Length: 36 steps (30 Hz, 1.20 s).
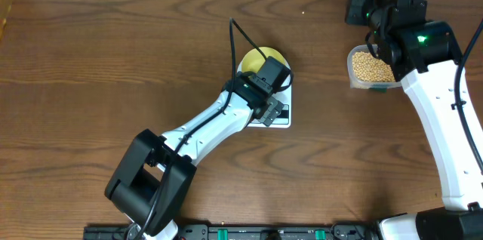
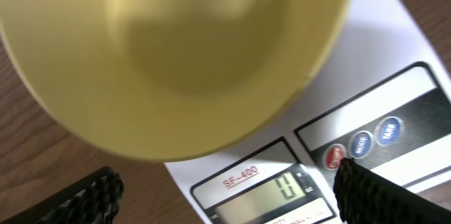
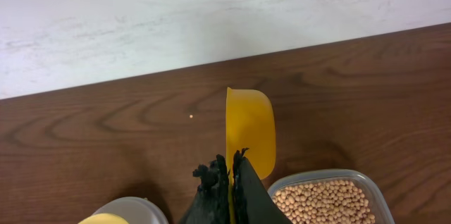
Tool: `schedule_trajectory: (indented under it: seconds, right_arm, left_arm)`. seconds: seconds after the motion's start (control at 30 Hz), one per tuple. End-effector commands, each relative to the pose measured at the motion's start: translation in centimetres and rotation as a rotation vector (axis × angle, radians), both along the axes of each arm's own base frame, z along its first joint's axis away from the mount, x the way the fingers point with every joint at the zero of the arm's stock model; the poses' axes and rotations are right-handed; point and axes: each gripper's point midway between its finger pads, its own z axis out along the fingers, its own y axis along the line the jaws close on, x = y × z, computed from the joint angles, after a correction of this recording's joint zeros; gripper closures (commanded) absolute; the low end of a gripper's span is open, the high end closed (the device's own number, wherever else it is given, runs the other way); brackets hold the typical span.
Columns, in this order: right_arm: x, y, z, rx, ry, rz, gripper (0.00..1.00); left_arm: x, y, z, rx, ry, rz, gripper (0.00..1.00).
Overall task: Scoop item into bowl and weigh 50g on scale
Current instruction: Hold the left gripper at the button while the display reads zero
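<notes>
Table: dark brown wood (image 1: pixel 113 44), with a white wall along its far edge.
Left arm: reaches from the near left edge up towards the middle of the table and ends over the scale.
Left gripper (image 2: pixel 225 175): released, jaws spread wide and holding nothing; it hangs just above the display end of the scale, one black finger (image 2: pixel 88 196) over the wood and the other just beside the red button.
Bowl (image 1: pixel 250 60): pale yellow, upright on the far end of the scale, just beyond the left gripper; its inside reads as plain yellow, out of focus in the left wrist view.
Scale (image 1: pixel 284 112): white and flat, at the middle of the table, mostly hidden under the arm in the overhead view.
Display (image 2: pixel 271 190): grey, showing a single digit that looks like 0, with three round buttons (image 2: pixel 361 144) beside it.
Right gripper (image 3: pixel 230 168): clenched on the scoop, at the far right of the table beside the tub.
Scoop (image 3: pixel 248 129): yellow, held on edge, cup pointing towards the wall.
Tub (image 3: pixel 317 175): clear plastic, far right, well apart from the scale.
Beans (image 1: pixel 370 65): small, round and tan, lying in the tub.
</notes>
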Motion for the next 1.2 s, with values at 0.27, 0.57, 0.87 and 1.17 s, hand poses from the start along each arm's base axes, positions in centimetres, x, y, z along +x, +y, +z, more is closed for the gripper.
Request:
schedule_trajectory:
  seconds: [0.27,0.57,0.87,1.17]
  right_arm:
    - [-0.3,-0.1,1.2,-0.003,-0.027,-0.003,0.99]
    - [-0.3,-0.1,1.2,-0.003,-0.027,-0.003,0.99]
    - [-0.3,-0.1,1.2,-0.003,-0.028,-0.003,0.99]
    - [-0.3,-0.1,1.2,-0.003,-0.027,-0.003,0.99]
  left_arm:
    - [-0.5,0.6,-2.5,0.048,0.048,0.008,0.03]
    - [-0.5,0.6,-2.5,0.048,0.049,0.008,0.02]
    - [-0.6,0.7,-3.4,0.065,0.064,0.0,0.02]
    - [-0.6,0.7,-4.3,0.087,0.077,-0.028,0.02]
